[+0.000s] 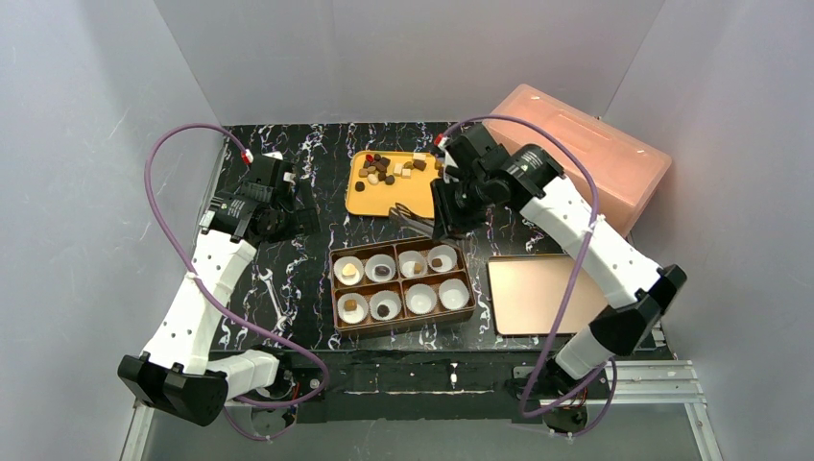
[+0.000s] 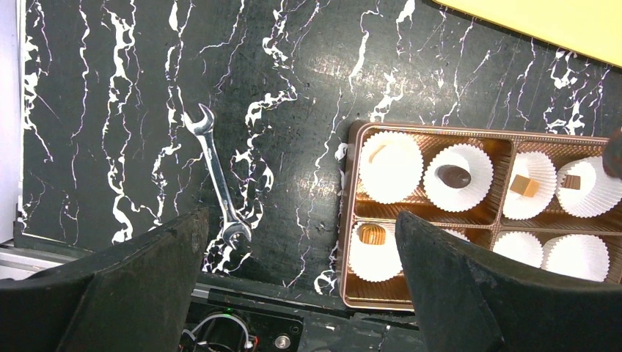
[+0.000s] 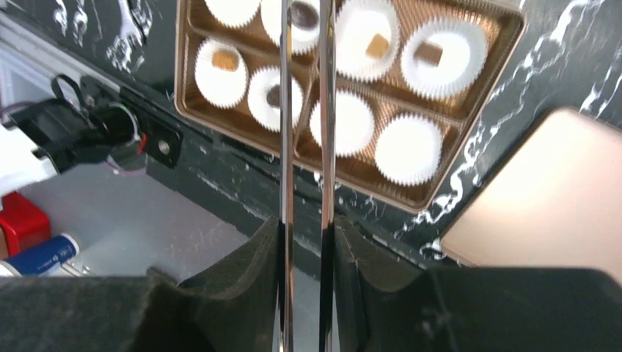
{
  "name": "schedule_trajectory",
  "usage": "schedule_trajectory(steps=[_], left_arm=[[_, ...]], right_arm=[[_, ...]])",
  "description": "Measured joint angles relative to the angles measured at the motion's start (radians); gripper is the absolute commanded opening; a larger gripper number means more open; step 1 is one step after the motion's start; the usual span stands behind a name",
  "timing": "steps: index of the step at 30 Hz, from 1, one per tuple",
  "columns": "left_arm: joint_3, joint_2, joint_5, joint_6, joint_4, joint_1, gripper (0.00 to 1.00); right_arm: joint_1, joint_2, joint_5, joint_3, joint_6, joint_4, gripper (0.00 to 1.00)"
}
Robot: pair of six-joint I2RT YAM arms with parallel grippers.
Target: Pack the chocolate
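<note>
Over on the left, the left gripper (image 1: 274, 192) hangs above the black marbled table (image 1: 307, 154), its jaws spread wide with nothing between them. A wrench (image 2: 218, 180) lies on the table below it, back toward that arm's base. Off to this gripper's right sits a brown box (image 1: 334, 293) with eight white paper cups (image 1: 453, 294). Six of the cups hold one piece of chocolate (image 2: 452, 176) each, dark brown, light brown or cream. The rest of the chocolate is heaped at the far end of a yellow tray (image 1: 370, 202), just left of the right gripper (image 1: 443, 216). That gripper is clamped on a pair of metal tongs (image 3: 284, 147), whose two blades reach out from its fingers over the box. I cannot tell whether the tips hold anything. To its right and nearer the arms, a flat rose-coloured lid (image 1: 538, 293) lies beside the box. A pink bin (image 1: 586, 163) stands to the gripper's right, at the table's far right corner.
</note>
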Motion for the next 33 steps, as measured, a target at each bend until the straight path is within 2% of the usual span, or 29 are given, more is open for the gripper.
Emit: schedule_trajectory(steps=[5,12,27,33], left_arm=[[-0.002,0.001,0.001,-0.002,0.000,0.000,0.99],[-0.013,0.003,0.002,-0.009,0.000,0.000,0.99],[-0.015,0.004,0.002,-0.013,-0.001,0.000,0.99],[-0.015,0.004,0.002,-0.013,-0.002,0.000,1.00]], right_arm=[[0.051,-0.134,-0.021,-0.163,0.024,-0.025,0.33],[0.097,-0.253,-0.048,-0.266,0.051,-0.050,0.33],[0.163,-0.280,-0.013,-0.426,0.095,-0.046,0.33],[0.174,-0.276,0.015,-0.455,0.111,-0.021,0.36]])
